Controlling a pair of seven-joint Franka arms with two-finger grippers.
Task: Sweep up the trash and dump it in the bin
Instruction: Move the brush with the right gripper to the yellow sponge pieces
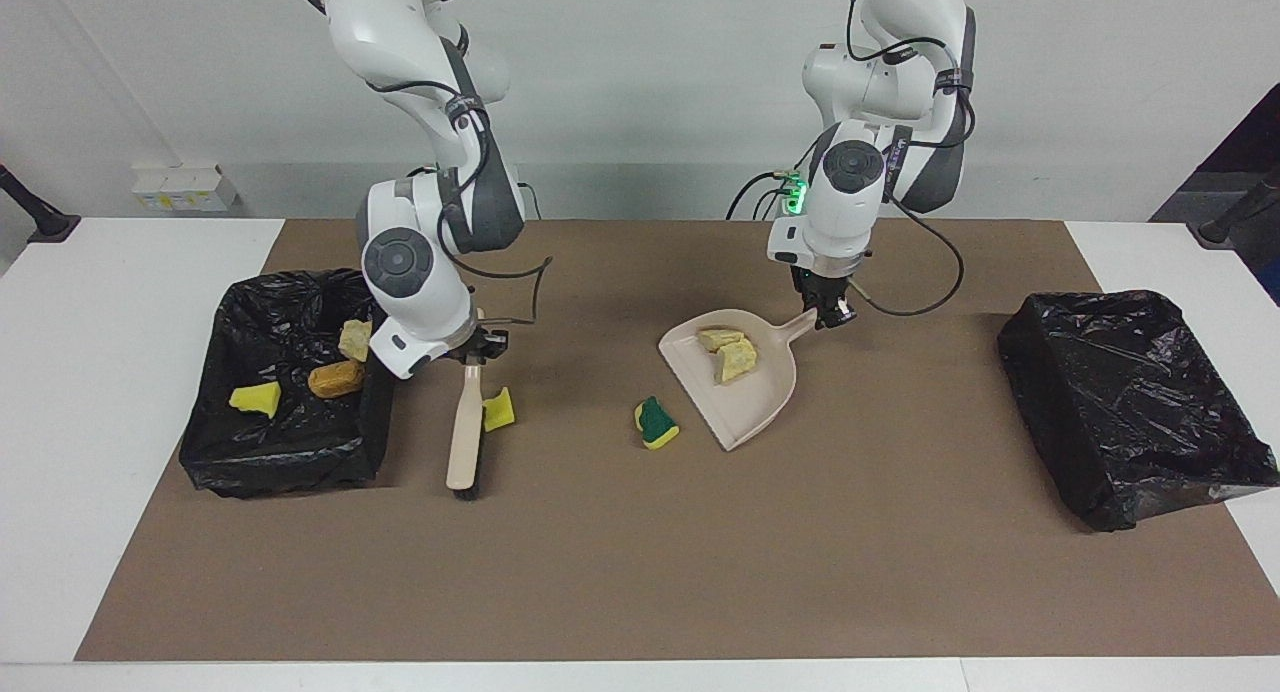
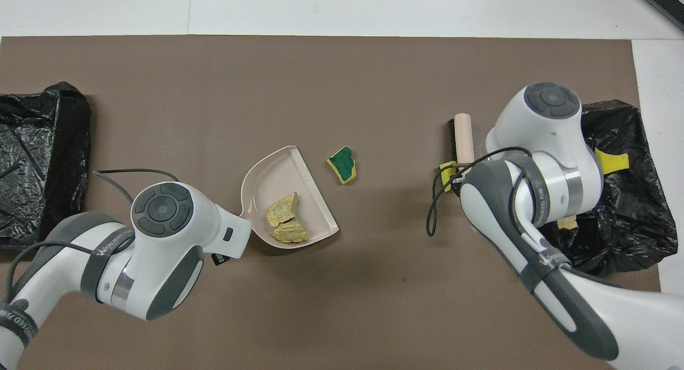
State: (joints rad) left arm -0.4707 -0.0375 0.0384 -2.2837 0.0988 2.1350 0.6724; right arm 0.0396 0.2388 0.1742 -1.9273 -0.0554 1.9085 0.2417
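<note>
We see glossy white arm shells with dark grey joints, round grey caps, black cables, and green base lights.

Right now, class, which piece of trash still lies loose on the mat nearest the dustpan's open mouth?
The green-and-yellow sponge, alone just off the dustpan lip. The plain yellow sponge sits beside the brush; the other pieces are in the pan or bin.

Both views are bright and evenly lit from above, and things cast only soft, faint shadows on the brown mat. The crumpled black bin liner carries small scattered glints, and the white arm shells show mild sheen without harsh glare. Focus is sharp throughout, with no motion blur or noticeable bending at the edges.
</note>
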